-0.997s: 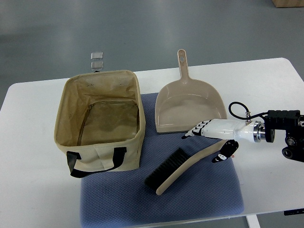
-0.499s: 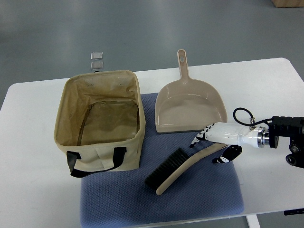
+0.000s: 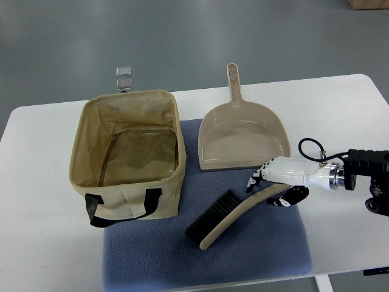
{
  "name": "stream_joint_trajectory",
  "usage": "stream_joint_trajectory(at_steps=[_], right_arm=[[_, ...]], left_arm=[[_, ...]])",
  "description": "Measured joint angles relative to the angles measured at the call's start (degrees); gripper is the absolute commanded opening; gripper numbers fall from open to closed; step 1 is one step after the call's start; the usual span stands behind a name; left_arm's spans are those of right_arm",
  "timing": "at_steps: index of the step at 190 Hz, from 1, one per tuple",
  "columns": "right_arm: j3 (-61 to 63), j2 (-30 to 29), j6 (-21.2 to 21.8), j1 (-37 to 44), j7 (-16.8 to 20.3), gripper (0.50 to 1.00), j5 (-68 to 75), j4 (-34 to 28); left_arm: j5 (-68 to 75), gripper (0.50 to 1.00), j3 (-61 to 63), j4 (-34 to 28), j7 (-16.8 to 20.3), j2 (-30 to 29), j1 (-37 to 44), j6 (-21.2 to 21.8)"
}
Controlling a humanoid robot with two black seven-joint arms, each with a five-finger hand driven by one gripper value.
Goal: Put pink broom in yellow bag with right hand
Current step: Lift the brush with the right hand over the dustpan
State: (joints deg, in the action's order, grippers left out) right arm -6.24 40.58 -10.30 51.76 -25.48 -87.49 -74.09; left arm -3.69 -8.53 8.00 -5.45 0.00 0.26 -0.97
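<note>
The pink-beige broom lies diagonally on the blue mat, black bristles to the lower left, handle rising to the right. My right hand comes in from the right edge and straddles the handle's upper end: the fingers reach over its far side, the thumb sits on its near side. The fingers are only slightly curled and the broom still rests flat on the mat. The yellow bag stands open at the left, with black straps on its front.
A beige dustpan lies just beyond the hand, handle pointing away. The mat covers the middle of the white table. Two small clear pieces sit behind the bag.
My right hand has drawn back to the right and dropped onto the broom's handle end, the fingers curling down a little. The broom and bag have stayed put.
</note>
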Motion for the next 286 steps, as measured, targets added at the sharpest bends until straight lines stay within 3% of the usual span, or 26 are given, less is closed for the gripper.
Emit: stream_joint_trajectory(at_steps=[50,77,99,204,286], right_arm=[[0.08,0.02,0.17,-0.43,0.09,0.680,-0.60,0.54],[0.10,-0.01,0.18,-0.78,0.95,0.607,-1.00,0.78],[0.10,-0.06,0.18,-0.88,1.24,0.500,-1.37,1.00],[5.56,1.46,-0.11,-0.30,0.53,0.500,-0.83,0.36],[9.92,6.37,2.99,4.32,-1.23,0.500,1.04,0.52]], left_arm=[[0.00,1.000,0.00,-0.01,0.00,0.00,0.00,0.00],[0.00,1.000,0.00,-0.02,0.00,0.00,0.00,0.00],[0.00,1.000,0.00,-0.02,0.00,0.00,0.00,0.00],[0.00,1.000,0.00,-0.04,0.00,0.00,0.00,0.00],[0.00,1.000,0.00,-0.05,0.00,0.00,0.00,0.00]])
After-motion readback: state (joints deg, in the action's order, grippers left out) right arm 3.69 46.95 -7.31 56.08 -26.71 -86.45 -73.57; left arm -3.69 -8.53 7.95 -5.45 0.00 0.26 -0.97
